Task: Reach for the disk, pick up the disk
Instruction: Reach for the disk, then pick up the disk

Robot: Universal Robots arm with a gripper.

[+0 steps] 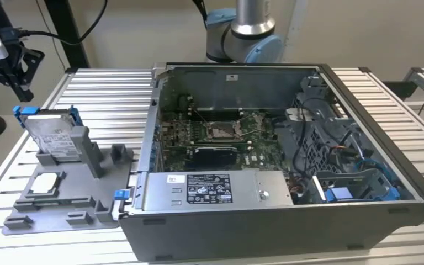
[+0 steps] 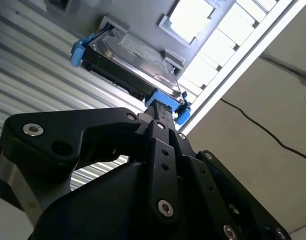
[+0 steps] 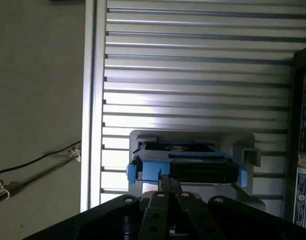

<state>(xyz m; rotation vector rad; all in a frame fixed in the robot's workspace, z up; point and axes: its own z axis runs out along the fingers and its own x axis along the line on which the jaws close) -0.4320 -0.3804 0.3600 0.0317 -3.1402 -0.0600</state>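
A slatted metal table (image 1: 101, 94) is set before a pale wall. The disk (image 1: 50, 133) is stood on edge in a grey stand (image 1: 57, 193), its upper edge crosswise below the pincer (image 3: 168, 182) and apart from it. The pincer's jaws are closed on nothing. An open computer case (image 1: 271, 165) is placed beside the stand, farther from the pincer.

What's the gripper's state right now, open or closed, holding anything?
Gripper: closed, holding nothing, clear of the disk.
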